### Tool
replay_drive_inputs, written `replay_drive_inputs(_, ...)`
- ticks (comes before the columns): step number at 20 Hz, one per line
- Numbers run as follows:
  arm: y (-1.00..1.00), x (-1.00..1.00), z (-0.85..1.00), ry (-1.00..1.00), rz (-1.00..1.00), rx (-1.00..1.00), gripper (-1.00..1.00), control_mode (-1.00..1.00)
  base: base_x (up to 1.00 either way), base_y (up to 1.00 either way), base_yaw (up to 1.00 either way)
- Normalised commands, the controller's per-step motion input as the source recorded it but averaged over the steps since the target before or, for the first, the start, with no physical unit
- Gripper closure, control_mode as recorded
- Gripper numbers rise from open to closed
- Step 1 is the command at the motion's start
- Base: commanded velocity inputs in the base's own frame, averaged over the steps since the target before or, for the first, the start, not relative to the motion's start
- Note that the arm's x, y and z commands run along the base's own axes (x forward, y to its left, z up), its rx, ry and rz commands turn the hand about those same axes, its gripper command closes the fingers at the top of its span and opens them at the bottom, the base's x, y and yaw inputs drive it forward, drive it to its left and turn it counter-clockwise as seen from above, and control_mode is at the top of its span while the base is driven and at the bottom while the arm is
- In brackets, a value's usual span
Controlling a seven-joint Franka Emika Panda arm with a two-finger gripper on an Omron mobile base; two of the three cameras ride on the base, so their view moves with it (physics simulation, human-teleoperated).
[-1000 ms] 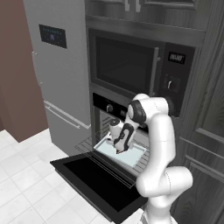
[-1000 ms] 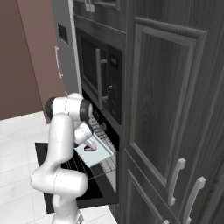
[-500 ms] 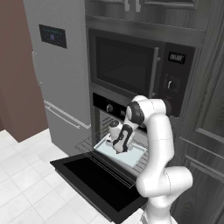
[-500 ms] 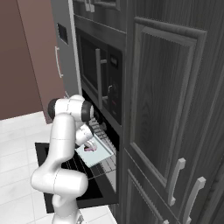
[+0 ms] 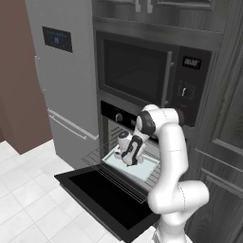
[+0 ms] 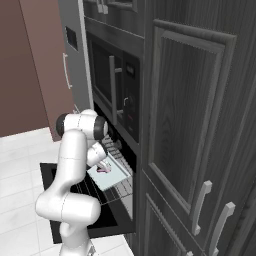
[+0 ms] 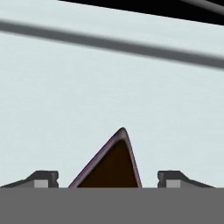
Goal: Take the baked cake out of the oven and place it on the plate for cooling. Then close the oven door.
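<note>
Cake (image 7: 114, 168) sits between our two finger tips (image 7: 43, 178), its lower part cut off by the frame edge; the jaws stand apart, with gaps visible either side. It rests on a pale tray (image 5: 144, 167) on the pulled-out rack of the oven (image 5: 114, 116). Our gripper (image 5: 129, 160) is visible in the left base view. The oven door (image 5: 102, 199) hangs open.

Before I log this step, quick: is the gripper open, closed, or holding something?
Gripper: open, holding nothing yet; its fingertips stand apart on either side of the cake, above the pale tray.
</note>
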Motion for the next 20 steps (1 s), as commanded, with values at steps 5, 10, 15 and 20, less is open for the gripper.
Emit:
replay_drive_inputs(5, 0.05, 0.0, -0.09, 0.01, 0.0, 0.0, 1.0, -1.0, 0.0, 0.0, 0.0)
replay_drive_inputs(10, 0.0, -0.04, 0.0, 0.0, 0.01, 0.0, 1.0, -1.0, 0.0, 0.0, 0.0)
replay_drive_inputs(15, 0.0, -0.31, 0.54, -0.09, 0.03, 0.03, 1.0, -1.0, 0.0, 0.0, 0.0)
replay_drive_inputs(20, 0.1, -0.46, 1.0, -0.13, 0.07, 0.08, 1.0, -1.0, 0.0, 0.0, 0.0)
